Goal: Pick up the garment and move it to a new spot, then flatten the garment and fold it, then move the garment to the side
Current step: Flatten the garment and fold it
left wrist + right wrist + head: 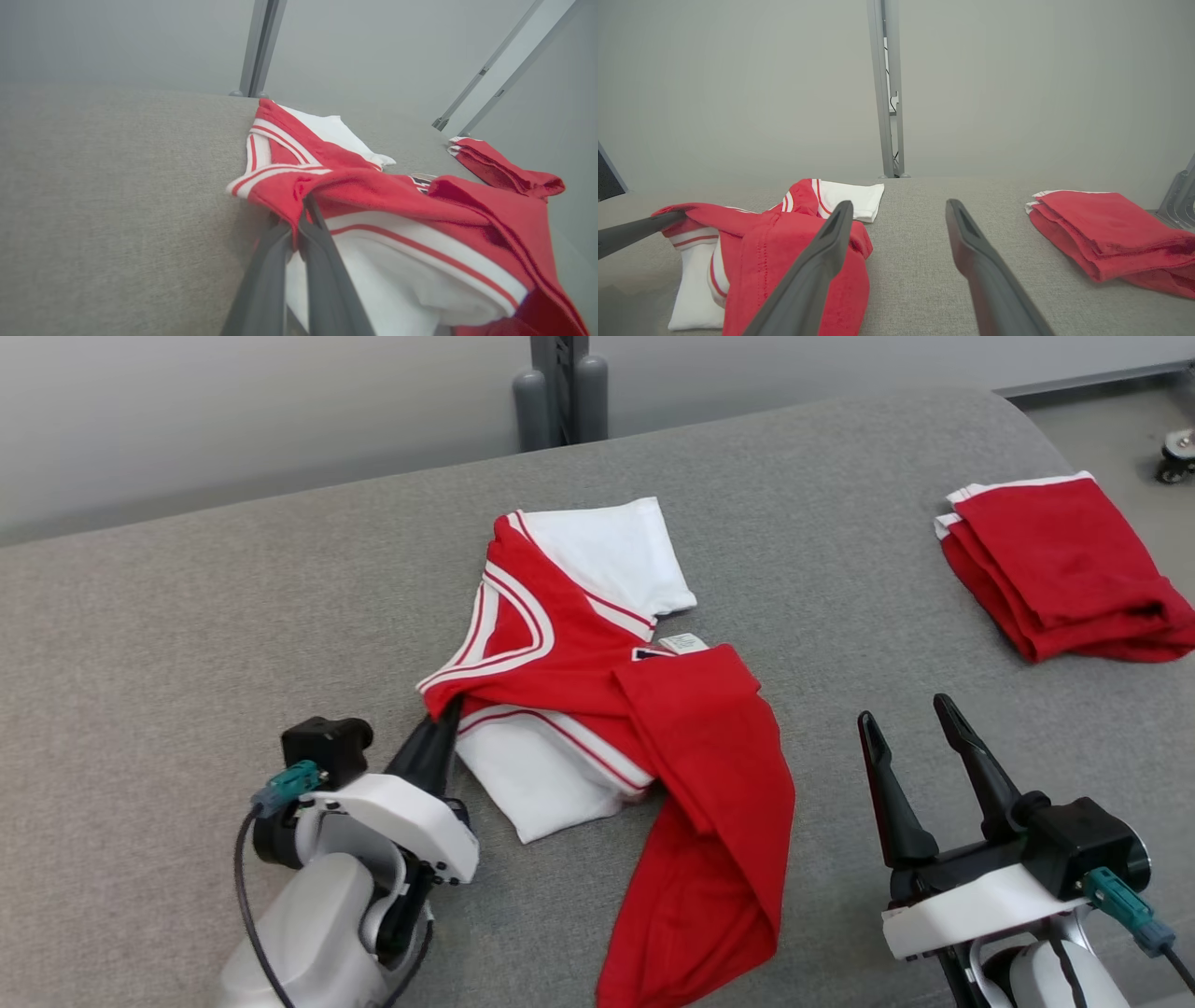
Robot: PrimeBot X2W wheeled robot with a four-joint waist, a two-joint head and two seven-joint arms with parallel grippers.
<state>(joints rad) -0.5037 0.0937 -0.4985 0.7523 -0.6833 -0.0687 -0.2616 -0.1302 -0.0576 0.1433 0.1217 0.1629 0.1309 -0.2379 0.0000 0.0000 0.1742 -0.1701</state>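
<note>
While the left gripper [448, 711] pinches the shirt [569, 663] at its red edge, the right gripper [904, 709] sits spread. A folded cloth [1055, 560] lies apart.

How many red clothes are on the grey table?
2. A crumpled red-and-white shirt lies in the middle, its edge pinched by the left gripper. A folded red garment sits at the far right. More could hide under the shirt.
</note>
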